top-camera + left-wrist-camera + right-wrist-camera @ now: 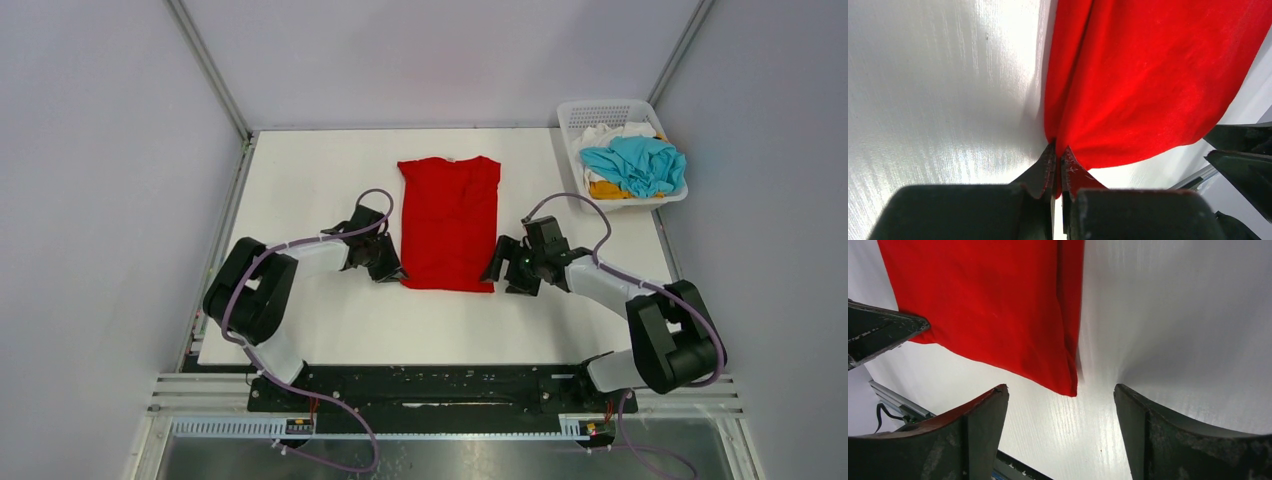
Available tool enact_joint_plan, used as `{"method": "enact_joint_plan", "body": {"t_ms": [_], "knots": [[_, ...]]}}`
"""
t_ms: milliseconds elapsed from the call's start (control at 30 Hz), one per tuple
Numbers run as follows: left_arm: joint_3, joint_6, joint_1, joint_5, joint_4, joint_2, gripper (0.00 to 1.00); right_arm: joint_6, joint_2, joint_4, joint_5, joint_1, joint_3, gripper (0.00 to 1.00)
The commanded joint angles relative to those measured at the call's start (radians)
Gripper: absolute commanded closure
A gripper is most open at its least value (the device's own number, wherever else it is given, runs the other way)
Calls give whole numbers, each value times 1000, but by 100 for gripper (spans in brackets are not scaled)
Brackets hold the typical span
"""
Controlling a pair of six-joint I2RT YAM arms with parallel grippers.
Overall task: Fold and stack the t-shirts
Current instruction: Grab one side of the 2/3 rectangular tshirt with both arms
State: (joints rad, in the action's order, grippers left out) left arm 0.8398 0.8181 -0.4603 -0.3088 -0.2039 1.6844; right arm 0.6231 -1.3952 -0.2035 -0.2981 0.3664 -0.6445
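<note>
One t-shirt lies flat mid-table, collar toward the far side. The left gripper is at its near left corner, the right gripper at its near right corner. A basket stands at the far right, with more t-shirts heaped in it.

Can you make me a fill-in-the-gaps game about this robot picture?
The left gripper pinches a near corner of the ___ t-shirt. The right gripper is ___ around the other near corner. The basket stands at the table's far ___ corner.
Missing words: red, open, right.
</note>
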Motion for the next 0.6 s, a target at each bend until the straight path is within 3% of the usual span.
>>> {"method": "enact_joint_plan", "body": {"t_ms": [0, 233, 400, 467, 567], "knots": [[-5, -16, 3, 14, -18, 30, 100, 17, -39, 45, -15, 27, -13, 19], [-12, -33, 5, 4, -17, 34, 100, 26, -86, 19, 5, 57, -21, 49], [-15, -50, 5, -16, -4, 27, 100, 27, -99, 29, 16, 58, -16, 87], [-14, -53, 5, -21, -18, 16, 100, 22, -79, 36, 5, 58, -9, 98], [-37, -60, 4, -18, -38, -45, 100, -5, -13, 33, -19, 62, 14, 100]]}}
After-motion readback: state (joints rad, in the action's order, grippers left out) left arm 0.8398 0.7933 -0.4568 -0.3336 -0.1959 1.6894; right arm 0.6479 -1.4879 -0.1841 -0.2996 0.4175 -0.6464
